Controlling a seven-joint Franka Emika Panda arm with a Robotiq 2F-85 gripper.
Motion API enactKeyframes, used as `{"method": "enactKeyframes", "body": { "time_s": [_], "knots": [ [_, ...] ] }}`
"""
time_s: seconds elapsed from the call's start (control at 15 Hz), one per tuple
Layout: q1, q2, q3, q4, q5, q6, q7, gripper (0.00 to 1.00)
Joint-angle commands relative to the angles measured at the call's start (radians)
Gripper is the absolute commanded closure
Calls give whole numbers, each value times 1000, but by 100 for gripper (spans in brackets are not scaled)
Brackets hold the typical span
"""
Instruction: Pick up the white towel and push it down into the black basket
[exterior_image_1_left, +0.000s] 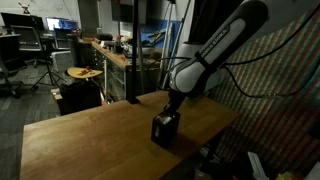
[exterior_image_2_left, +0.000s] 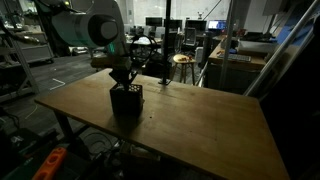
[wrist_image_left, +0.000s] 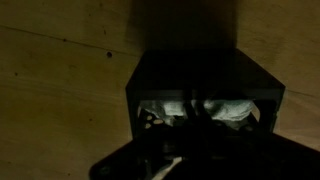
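Observation:
The black basket (exterior_image_1_left: 164, 128) (exterior_image_2_left: 126, 99) stands on the wooden table, and in the wrist view its dark rim (wrist_image_left: 200, 70) fills the middle. The white towel (wrist_image_left: 232, 108) lies bunched inside it, pale folds showing on both sides of my fingers. My gripper (wrist_image_left: 195, 112) reaches straight down into the basket's mouth (exterior_image_1_left: 172, 110) (exterior_image_2_left: 124, 80). It is shut, and the folds draw in to the closed fingertips. In the first exterior view the towel shows at the basket's mouth.
The wooden table (exterior_image_1_left: 90, 140) (exterior_image_2_left: 210, 120) has its edges close to the basket's side. Behind it are a round stool (exterior_image_1_left: 84, 73) (exterior_image_2_left: 181, 60), workbenches and office chairs. A black pole (exterior_image_1_left: 133, 60) rises at the table's far edge.

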Motion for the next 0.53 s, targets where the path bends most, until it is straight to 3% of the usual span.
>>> {"method": "enactKeyframes", "body": {
  "time_s": [0.0,0.47],
  "knots": [
    [1,46,1,15,77,28,-64,94],
    [-12,111,44,42,206,46,-169,93]
  ]
}}
